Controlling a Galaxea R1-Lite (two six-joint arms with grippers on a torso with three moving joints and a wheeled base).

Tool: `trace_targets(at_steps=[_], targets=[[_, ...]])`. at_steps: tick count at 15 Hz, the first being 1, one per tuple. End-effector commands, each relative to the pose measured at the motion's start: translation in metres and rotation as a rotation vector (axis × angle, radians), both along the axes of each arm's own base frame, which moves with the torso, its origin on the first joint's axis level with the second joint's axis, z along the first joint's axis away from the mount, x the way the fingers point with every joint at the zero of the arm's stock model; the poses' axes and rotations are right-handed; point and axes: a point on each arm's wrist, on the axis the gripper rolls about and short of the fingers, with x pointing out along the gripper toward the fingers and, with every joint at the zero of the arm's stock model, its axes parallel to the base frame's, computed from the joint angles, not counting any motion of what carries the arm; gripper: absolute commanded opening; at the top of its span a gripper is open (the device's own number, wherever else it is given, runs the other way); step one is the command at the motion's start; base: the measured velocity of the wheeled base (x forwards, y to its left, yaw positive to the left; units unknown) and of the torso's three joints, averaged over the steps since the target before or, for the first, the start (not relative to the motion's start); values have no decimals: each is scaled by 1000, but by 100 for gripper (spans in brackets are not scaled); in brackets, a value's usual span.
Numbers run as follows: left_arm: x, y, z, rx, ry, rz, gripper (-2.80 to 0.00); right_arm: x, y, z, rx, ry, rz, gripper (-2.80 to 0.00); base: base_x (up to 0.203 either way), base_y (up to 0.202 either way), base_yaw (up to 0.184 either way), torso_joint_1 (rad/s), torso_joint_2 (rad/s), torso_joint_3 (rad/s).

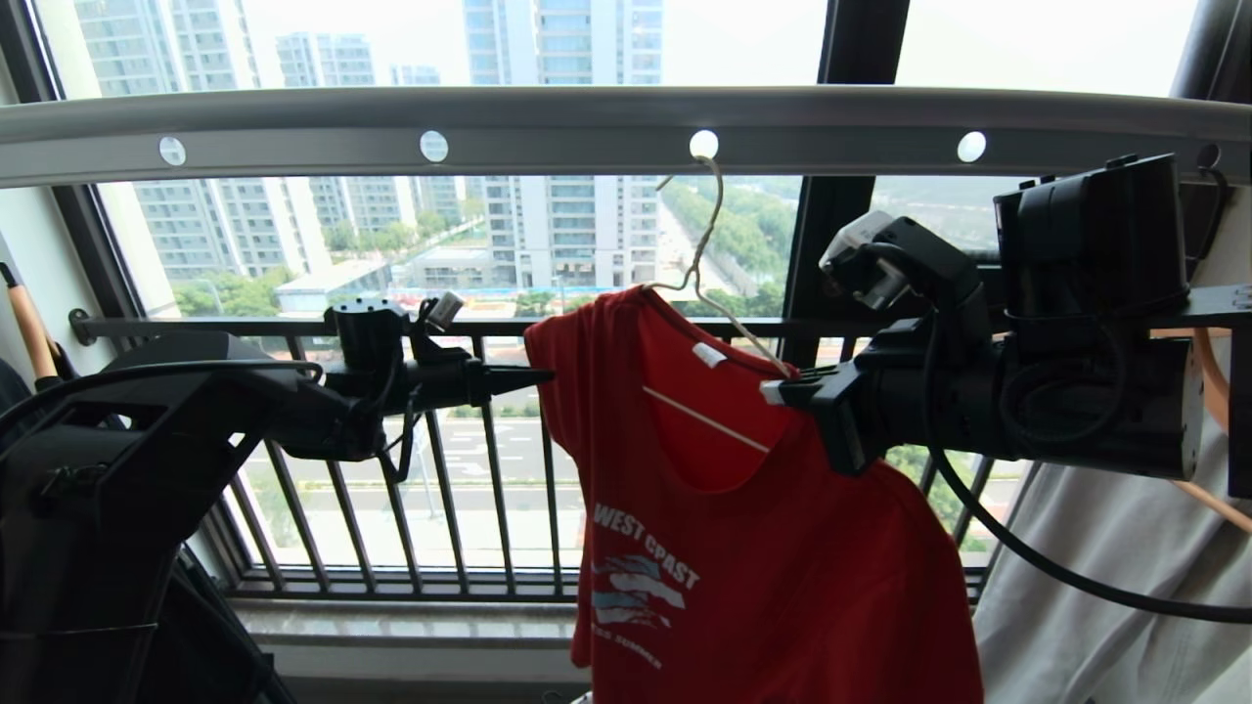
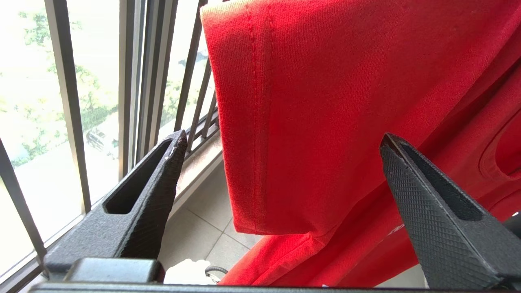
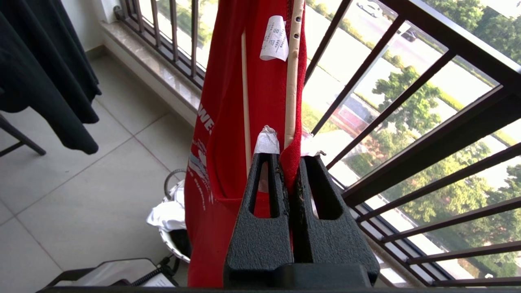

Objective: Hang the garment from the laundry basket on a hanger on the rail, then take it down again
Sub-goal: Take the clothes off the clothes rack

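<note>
Black textured left gripper [image 2: 285,142] gapes wide beside the sleeve of the red cotton garment [image 1: 773,548], lettered "WEST COAST", draped on the thin cream wire hanger [image 1: 699,264] hooked through a round hole in the grey metal rail [image 1: 587,127]. Right gripper [image 3: 290,162] is clenched on its shoulder. Black balcony railing [image 1: 469,460] stands behind; the laundry basket [image 3: 173,232] sits on the tiled floor below.

We see the red T-shirt [image 1: 763,548] with white "WEST COAST" lettering draped on the thin cream wire hanger [image 1: 706,284], whose hook sits in a round hole of the grey rail [image 1: 587,132] above our grippers. Our right gripper [image 1: 794,389] is clamped on its shoulder over the hanger wire; its other sleeve hangs just before our left gripper [image 1: 533,376]. The basket [image 3: 173,228] stands below.
</note>
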Motion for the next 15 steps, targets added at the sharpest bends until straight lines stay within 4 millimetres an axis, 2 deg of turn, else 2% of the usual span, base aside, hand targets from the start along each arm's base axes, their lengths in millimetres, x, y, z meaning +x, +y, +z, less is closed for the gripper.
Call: trace_targets(at_steps=[1, 2, 3, 15], targets=[[1, -6, -9, 2, 6, -19, 0, 0, 0, 1, 1, -3, 2, -280, 0, 0, 0, 0, 0, 0], [1, -7, -7, 2, 2, -20, 0, 0, -1, 1, 1, -3, 0, -280, 0, 0, 0, 0, 0, 0], [2, -7, -6, 1, -1, -20, -280, 0, -1, 1, 1, -3, 0, -280, 0, 0, 0, 0, 0, 0], [1, -6, 3, 1, -17, 26, -280, 1, 0, 0, -2, -1, 1, -280, 0, 0, 0, 0, 0, 0]])
